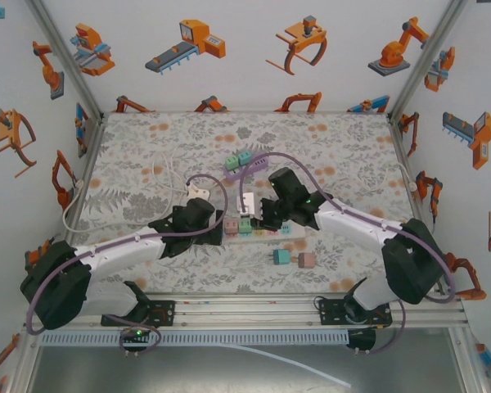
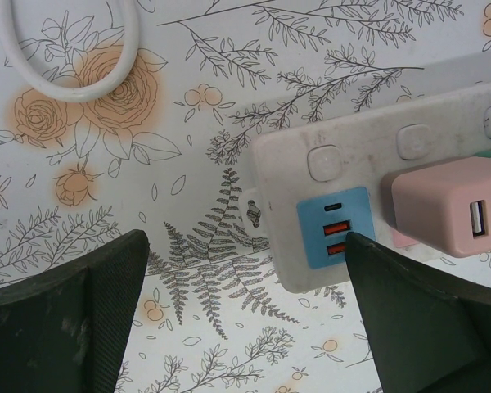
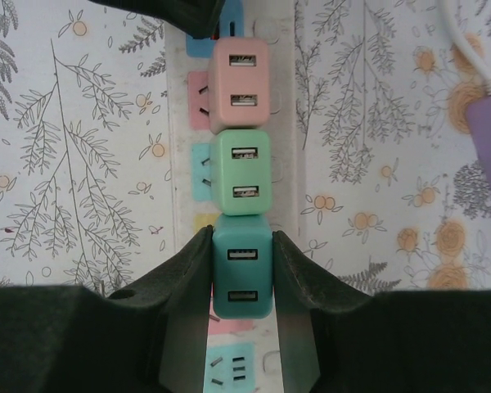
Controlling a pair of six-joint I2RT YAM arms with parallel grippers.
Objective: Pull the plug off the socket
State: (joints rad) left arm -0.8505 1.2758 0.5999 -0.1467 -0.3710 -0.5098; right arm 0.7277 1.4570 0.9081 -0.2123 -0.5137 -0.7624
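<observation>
Right tool [image 3: 241,246] pinching teal plug [image 3: 242,282] on socket strip [image 3: 285,123]; left tool [image 2: 245,254] spread, strip end between its fingers

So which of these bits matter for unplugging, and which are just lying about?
In the job: strip; teal plug in the right jaws.
Lying about: pink plug and green plug in the strip; loose teal plug, loose pink plug; white cable.
</observation>
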